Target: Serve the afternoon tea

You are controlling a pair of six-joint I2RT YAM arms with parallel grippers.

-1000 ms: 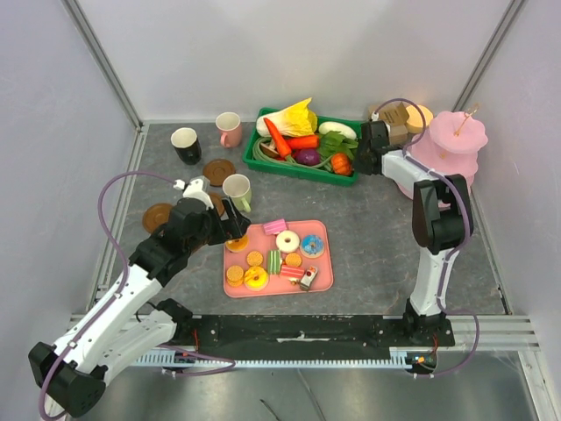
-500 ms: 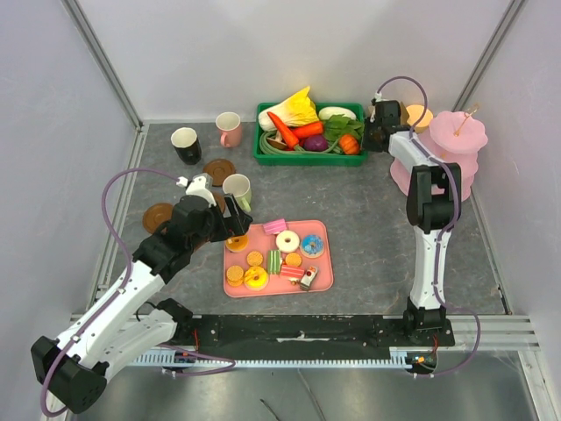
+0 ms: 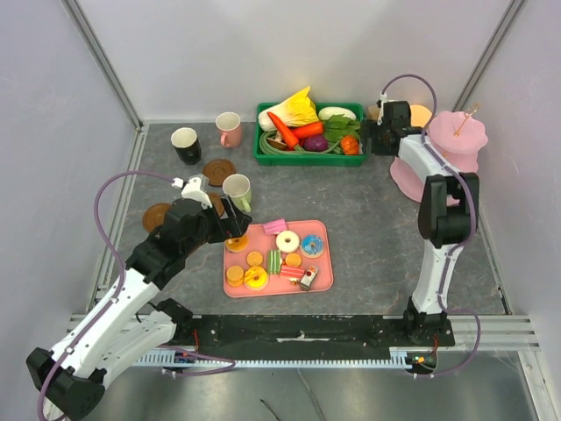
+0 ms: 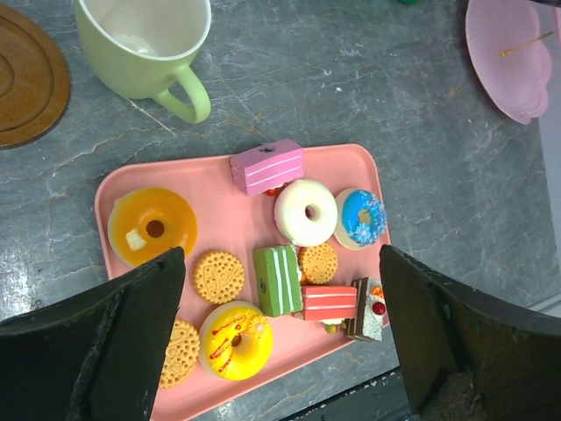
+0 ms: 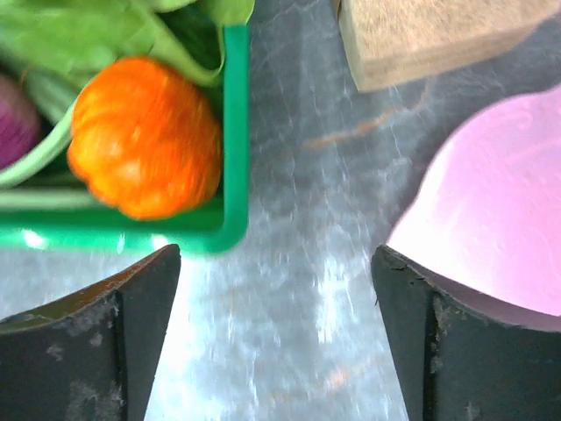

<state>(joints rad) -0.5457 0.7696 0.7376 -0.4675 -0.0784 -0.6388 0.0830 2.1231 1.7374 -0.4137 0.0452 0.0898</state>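
Note:
The afternoon tea lies on a pink tray (image 3: 321, 279) (image 4: 112, 186) mid-table. On it are a white doughnut (image 4: 306, 212), a blue one (image 4: 361, 217), an orange one (image 4: 152, 225) and a yellow one (image 4: 235, 340). Round biscuits (image 4: 218, 276), a pink cake slice (image 4: 266, 166) and a green striped slice (image 4: 278, 279) lie among them. My left gripper (image 3: 231, 217) (image 4: 280, 342) hangs open above the tray, holding nothing. My right gripper (image 3: 379, 139) (image 5: 276, 342) stands open over bare table. It is between the green crate's corner (image 5: 230, 132) and the pink tiered stand (image 3: 456, 145) (image 5: 500, 228).
The green crate (image 3: 260, 147) of toy vegetables stands at the back. A black cup (image 3: 186, 145), a pink cup (image 3: 230, 129) and a green cup (image 3: 237, 191) stand at the left with brown coasters (image 3: 219, 171). Wooden blocks (image 3: 412, 114) (image 5: 429, 35) lie behind the stand.
The green crate has shifted back and straightened. My right gripper, shut at the crate's right end before, has opened and drawn slightly right. The left arm has barely moved.

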